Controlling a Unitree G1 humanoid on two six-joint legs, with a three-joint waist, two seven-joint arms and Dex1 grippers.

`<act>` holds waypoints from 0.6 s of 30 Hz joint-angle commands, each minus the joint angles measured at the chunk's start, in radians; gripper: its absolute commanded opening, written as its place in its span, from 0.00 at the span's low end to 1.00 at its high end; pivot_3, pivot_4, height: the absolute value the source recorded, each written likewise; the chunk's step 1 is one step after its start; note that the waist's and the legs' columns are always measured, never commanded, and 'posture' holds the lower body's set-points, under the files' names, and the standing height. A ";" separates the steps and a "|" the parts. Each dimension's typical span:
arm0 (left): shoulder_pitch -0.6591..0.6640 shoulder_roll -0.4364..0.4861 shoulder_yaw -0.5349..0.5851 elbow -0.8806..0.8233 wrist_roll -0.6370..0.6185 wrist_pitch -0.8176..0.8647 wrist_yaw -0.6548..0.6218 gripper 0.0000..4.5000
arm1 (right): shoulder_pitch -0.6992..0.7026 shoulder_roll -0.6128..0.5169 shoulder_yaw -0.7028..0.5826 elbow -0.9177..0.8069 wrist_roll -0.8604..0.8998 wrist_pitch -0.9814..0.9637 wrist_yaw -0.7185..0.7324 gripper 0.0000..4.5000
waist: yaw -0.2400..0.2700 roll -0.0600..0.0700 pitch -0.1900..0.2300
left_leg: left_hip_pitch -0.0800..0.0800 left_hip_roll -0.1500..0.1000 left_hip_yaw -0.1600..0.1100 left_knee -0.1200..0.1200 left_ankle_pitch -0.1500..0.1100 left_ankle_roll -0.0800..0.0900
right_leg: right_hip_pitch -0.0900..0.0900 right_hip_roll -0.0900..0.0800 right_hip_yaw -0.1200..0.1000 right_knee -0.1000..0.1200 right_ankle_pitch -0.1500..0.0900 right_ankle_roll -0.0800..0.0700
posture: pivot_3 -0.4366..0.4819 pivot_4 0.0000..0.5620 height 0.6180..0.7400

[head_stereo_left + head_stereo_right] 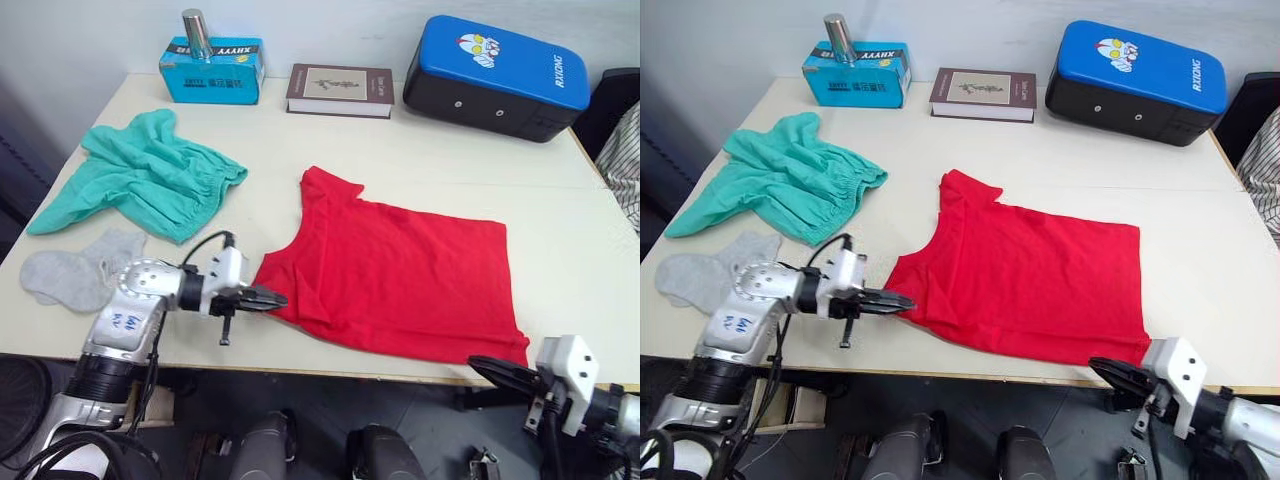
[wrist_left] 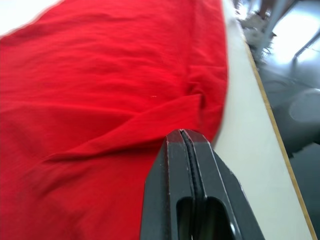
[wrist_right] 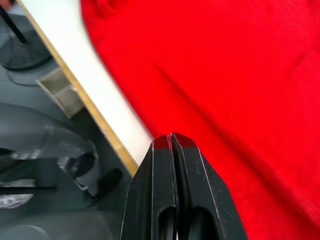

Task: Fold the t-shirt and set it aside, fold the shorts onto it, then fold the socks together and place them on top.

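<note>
Nearest the camera, the right gripper (image 1: 490,366) hangs just off the near edge of the table (image 1: 560,210), its two black fingers pressed together and holding nothing, with the near edge of the t-shirt (image 1: 400,275) at its tips. That red t-shirt lies spread on the table between the two grippers, rumpled along its near left side. Against that rumpled edge sits the left gripper (image 1: 268,298), low over the tabletop, fingers closed flat against each other; in the left wrist view the tips (image 2: 186,145) rest on the cloth, but whether any fabric is pinched between them cannot be told. Behind and to the left of that gripper's wrist lie the grey socks (image 1: 78,272), partly overlapping each other, and beyond them the teal shorts (image 1: 145,178) in a loose heap. Well past the t-shirt, along the far edge, stand a blue box (image 1: 212,70) topped by a metal cylinder (image 1: 196,34), a book (image 1: 341,90) and a blue-and-black case (image 1: 497,77).
</note>
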 commanded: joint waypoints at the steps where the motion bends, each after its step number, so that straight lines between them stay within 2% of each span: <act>1: -0.007 -0.010 -0.052 -0.004 0.042 -0.070 -0.013 0.00 | -0.020 0.006 0.031 0.010 -0.039 -0.027 -0.039 0.01 | -0.003 0.000 0.000 | 0.000 0.000 0.000 0.000 0.000 0.000 | 0.000 0.000 0.000 0.000 0.000 0.000 | 0.48 0.27 1.00; 6: -0.033 -0.034 -0.107 0.039 0.067 -0.118 -0.031 0.00 | -0.048 -0.001 0.054 0.025 -0.068 -0.031 -0.076 0.01 | -0.001 0.000 0.000 | 0.000 0.000 0.000 0.000 0.000 0.000 | 0.000 0.000 0.000 0.001 0.000 0.000 | 0.48 0.27 1.00; 11: -0.075 -0.068 -0.105 0.106 0.091 -0.141 0.010 0.00 | -0.068 0.003 0.050 0.034 -0.077 -0.035 -0.107 0.01 | -0.001 0.000 0.000 | 0.000 0.000 0.000 0.001 0.000 0.000 | 0.000 0.000 0.000 0.001 0.000 0.000 | 0.48 0.27 1.00; 18: -0.174 -0.167 -0.098 0.294 0.197 -0.231 0.199 0.00 | -0.079 -0.005 0.021 0.117 -0.126 -0.075 -0.150 0.01 | 0.002 0.000 0.000 | 0.000 0.000 0.000 0.002 0.000 0.001 | 0.000 0.000 -0.001 0.002 0.000 0.000 | 0.48 0.27 1.00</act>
